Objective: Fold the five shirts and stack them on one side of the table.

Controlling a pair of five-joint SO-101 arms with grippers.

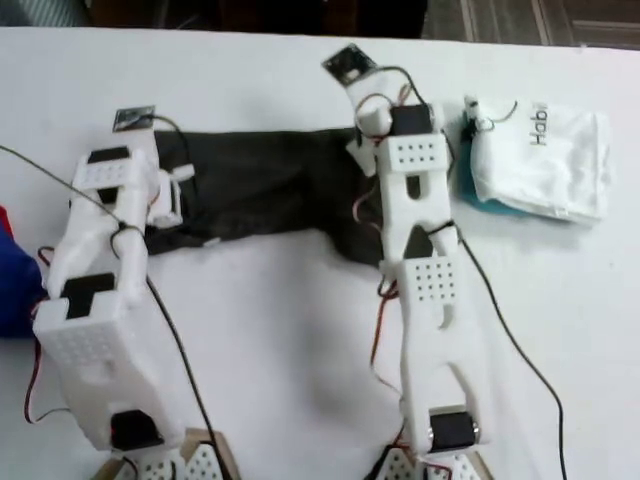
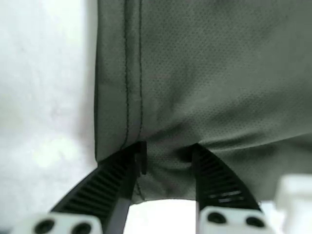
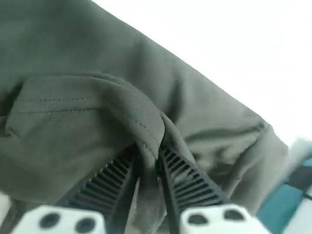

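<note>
Where the two arms lean out over the white table (image 1: 280,340), a dark grey-green shirt (image 1: 265,185) lies stretched between them. Its long axis runs side to side across the table, from the left arm (image 1: 95,260) to the right arm (image 1: 425,270). The end by the right arm hangs a little lower toward the near edge than the rest.

In the left wrist view, the left gripper (image 2: 165,153) has its two black ribbed fingers (image 2: 114,183) set on either side of a gathered bunch of the shirt (image 2: 204,73) near its edge. The cloth puckers between them, so the pincer is nipping the fabric. A double-stitched hem (image 2: 132,73) runs straight away from the fingers, with bare table just beside it.

In the right wrist view, the right gripper (image 3: 148,156) has its fingers (image 3: 187,183) pressed nearly together on a raised fold of the same shirt (image 3: 78,126), and a stitched edge curls over just above the tips. A strip of teal shows at the corner of that view.

Beyond the right arm, at the right side of the table, a folded white shirt (image 1: 545,155) lies on top of a teal shirt (image 1: 490,205), just apart from the dark shirt. A blue cloth (image 1: 15,285) sits at the table's left edge.
</note>
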